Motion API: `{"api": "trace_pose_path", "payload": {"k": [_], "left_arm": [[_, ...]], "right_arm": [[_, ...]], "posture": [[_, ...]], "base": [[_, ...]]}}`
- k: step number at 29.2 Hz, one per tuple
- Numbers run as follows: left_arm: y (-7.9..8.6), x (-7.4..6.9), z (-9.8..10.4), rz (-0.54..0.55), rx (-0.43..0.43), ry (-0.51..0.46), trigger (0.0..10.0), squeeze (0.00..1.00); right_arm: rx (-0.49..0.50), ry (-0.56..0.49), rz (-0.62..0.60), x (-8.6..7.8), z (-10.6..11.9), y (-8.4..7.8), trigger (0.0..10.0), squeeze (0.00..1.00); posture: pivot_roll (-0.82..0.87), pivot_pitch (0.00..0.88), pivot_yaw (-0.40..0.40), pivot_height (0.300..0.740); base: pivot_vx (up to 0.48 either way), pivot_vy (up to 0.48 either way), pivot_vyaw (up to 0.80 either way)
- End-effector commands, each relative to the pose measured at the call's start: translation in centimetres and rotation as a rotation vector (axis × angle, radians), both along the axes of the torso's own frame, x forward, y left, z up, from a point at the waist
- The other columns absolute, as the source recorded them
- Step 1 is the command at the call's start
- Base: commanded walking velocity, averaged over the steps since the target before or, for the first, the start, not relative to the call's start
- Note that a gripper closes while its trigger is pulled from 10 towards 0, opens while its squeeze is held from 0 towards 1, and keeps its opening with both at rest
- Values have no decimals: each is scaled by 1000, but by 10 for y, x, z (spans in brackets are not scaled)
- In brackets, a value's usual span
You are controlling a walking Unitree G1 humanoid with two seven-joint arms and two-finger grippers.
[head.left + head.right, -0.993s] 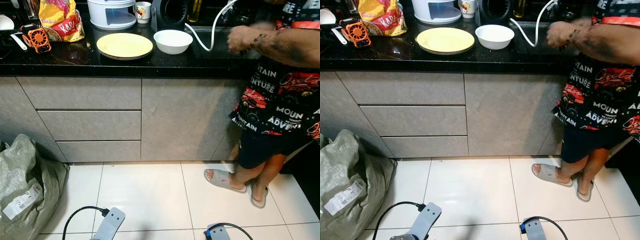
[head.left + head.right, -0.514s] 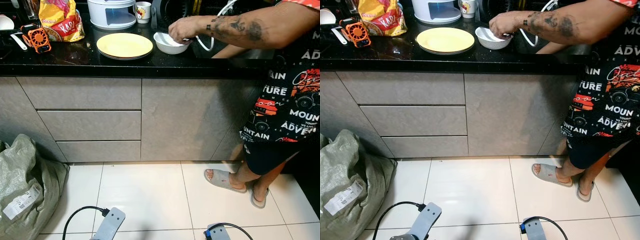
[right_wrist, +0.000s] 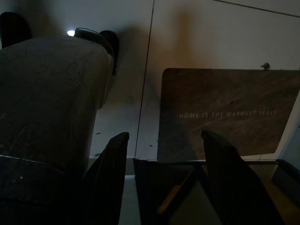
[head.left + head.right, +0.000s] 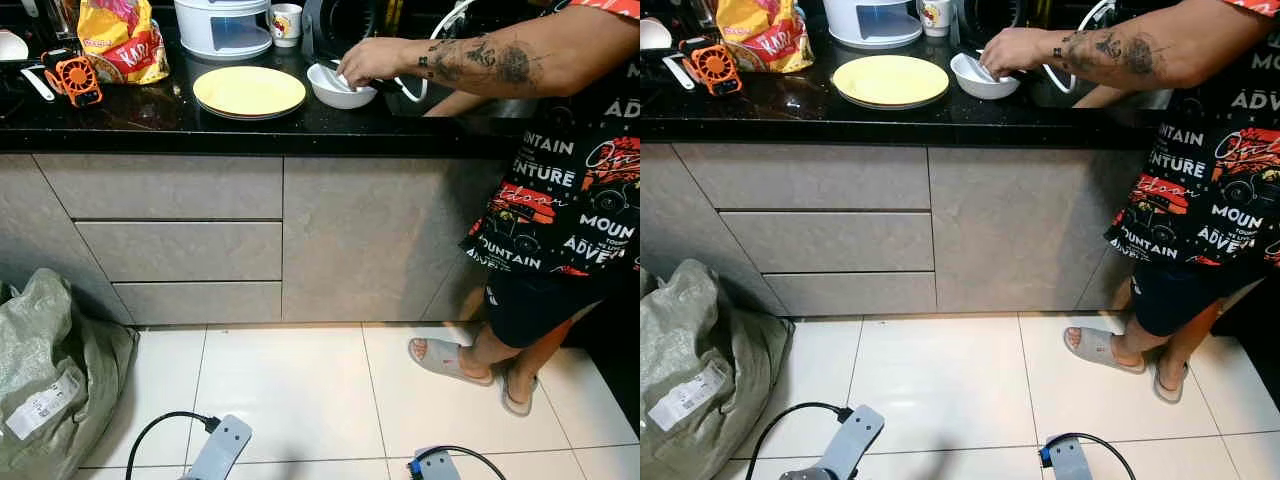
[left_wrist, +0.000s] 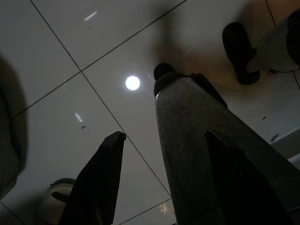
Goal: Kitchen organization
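- We stand back from the black counter (image 4: 150,115), on white floor tiles, with both arms hanging low and idle.
- Our left gripper (image 5: 161,140) points at the floor, its two black fingers spread apart with nothing between them.
- Our right gripper (image 3: 161,140) hangs the same way, fingers parted and empty, above a doormat (image 3: 229,112) with printed words.
- On the counter, the yellow plate (image 4: 249,91) lies flat near the front edge, and the white bowl (image 4: 338,85) sits just to its right.
- A person stands on the right, one hand (image 4: 368,60) reaching into the bowl.
- Further left on the counter are a snack bag (image 4: 122,38) and a small orange fan (image 4: 76,77); a white appliance (image 4: 222,24) and a mug (image 4: 286,22) stand behind the plate.
- We judge the organizing has not begun for us: we are at the approach step.
- Next we would step closer to the counter and raise an arm, waiting until the person's hand clears the bowl.
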State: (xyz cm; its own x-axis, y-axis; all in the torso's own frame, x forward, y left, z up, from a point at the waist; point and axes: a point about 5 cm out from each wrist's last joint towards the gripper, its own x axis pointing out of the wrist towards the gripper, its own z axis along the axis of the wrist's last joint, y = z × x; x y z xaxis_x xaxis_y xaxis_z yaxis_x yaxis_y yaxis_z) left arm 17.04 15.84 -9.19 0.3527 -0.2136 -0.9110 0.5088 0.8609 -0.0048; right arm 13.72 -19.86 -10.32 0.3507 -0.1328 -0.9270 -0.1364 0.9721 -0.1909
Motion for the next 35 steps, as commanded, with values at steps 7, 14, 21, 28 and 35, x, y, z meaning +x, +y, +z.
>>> {"api": "trace_pose_path", "payload": {"k": [7,14,21,28,35], "left_arm": [[7,-11,-4,-12,22,49,10000,0],[6,-11,-4,-14,20,53,10000,0],[6,-12,-5,-13,18,56,10000,0],[5,-12,-5,-15,15,58,10000,0],[5,-12,-5,-14,16,58,10000,0]], "right_arm": [[2,18,7,-3,-1,0,10000,0],[3,19,7,-4,-1,0,10000,0],[1,21,7,-4,-1,0,10000,0],[1,22,7,-5,-1,-1,10000,0],[1,23,8,-5,-1,-1,10000,0]], "posture": [[12,60,-1,740],[12,63,0,740],[12,69,-1,740],[11,71,-1,740],[14,72,-2,740]], "base": [[0,0,0],[0,0,0],[0,0,0],[0,0,0],[0,0,0]]}}
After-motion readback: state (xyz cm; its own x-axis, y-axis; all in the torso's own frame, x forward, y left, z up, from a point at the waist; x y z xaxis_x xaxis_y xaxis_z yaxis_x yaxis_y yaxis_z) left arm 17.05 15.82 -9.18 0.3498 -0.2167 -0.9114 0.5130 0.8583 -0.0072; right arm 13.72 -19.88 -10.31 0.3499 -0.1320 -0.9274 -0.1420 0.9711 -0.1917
